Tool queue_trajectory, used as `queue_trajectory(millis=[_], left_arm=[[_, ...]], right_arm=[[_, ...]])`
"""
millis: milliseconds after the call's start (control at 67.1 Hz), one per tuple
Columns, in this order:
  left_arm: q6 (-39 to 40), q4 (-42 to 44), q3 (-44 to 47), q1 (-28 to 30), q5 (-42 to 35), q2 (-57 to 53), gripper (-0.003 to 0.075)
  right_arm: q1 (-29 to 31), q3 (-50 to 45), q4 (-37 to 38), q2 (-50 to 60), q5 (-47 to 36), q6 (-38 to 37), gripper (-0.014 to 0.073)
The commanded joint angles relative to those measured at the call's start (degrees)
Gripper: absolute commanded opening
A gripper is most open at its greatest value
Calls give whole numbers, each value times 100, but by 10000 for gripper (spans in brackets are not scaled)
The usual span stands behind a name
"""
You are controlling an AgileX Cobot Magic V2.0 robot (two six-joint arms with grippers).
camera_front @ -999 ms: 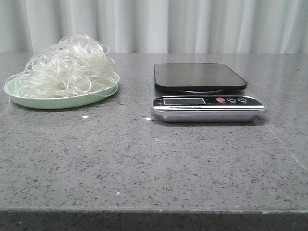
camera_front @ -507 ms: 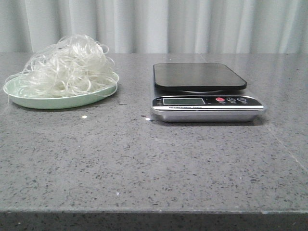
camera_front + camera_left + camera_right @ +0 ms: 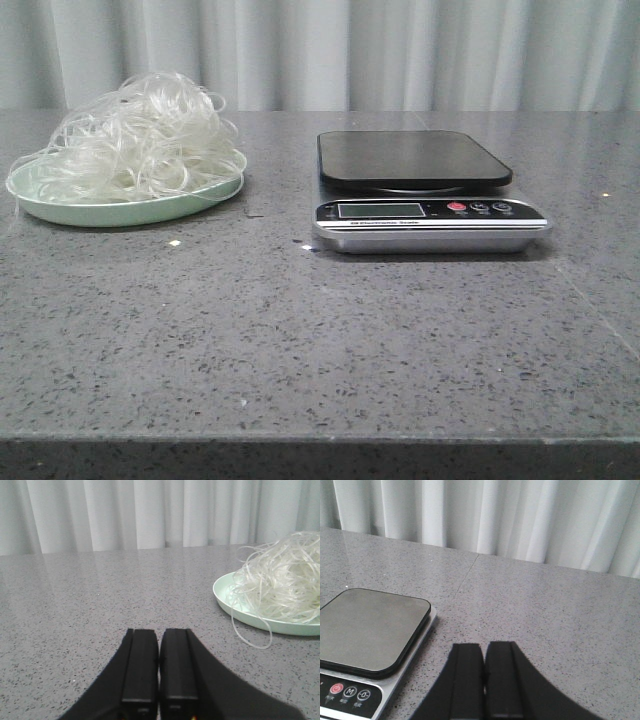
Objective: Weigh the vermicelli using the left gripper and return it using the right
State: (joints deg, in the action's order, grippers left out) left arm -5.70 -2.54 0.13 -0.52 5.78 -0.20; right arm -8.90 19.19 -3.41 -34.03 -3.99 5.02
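Meanwhile, vermicelli (image 3: pixel 135 140) heaps directionless on plate (image 3: pixel 120 213); left pincer (image 3: pixel 159 667), right pincer (image 3: pixel 484 677) together.

Left tool (image 3: pixel 158 667): two matte black, flat rectangular fingers (image 3: pixel 140 665) widening into a black base. Right tool (image 3: pixel 484 680): identical black fingers (image 3: pixel 503 680), smooth-faced, with square-cut tips.

Vermicelli (image 3: pixel 140 138): loose, fluffy tangle of thin translucent whitish strands, heaped on a pale green plate (image 3: pixel 120 212) at the far left of the table, filling most of the plate's width, a few stray loops hanging over the rim, untouched, well left of the scale (image 3: pixel 425 195).
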Motion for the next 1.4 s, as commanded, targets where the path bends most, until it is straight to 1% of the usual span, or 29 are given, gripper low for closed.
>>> queue_trajectory(millis=[0,701,969,1222,1386], left_arm=[[-14,-60,47,18,-465,-66,136],[-14,-60,47,18,-465,-66,136],[-14,-60,47,18,-465,-66,136],[-14,-60,47,18,-465,-66,136],[-14,-60,47,18,-465,-66,136]], right_arm=[[30,167,61,20,-475,28,151],[30,162,61,20,-475,28,151],[36,-51,61,60,-490,28,151],[362,-105,56,619,10,-53,151],[626,-413,63,1280,191,-79,151]])
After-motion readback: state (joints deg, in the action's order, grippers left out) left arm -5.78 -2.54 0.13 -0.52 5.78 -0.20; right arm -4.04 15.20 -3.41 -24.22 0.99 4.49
